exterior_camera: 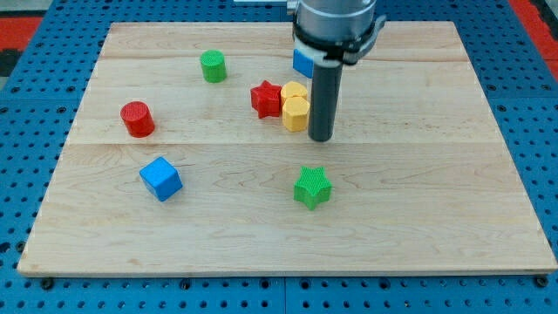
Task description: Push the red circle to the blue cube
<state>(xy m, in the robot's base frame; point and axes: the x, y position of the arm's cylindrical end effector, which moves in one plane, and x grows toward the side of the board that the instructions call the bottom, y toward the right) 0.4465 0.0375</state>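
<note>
The red circle (137, 119) stands at the view's left on the wooden board. The blue cube (160, 179) lies just below and a little right of it, a short gap apart. My tip (321, 138) rests on the board near the middle, far to the right of both. It stands right beside a yellow hexagon block (296, 113), at its right side.
A red star (265, 98) and a second yellow block (293, 91) cluster left of the rod. A green cylinder (213, 65) stands at the top left. A green star (312, 187) lies below the tip. Another blue block (302, 62) is partly hidden behind the arm.
</note>
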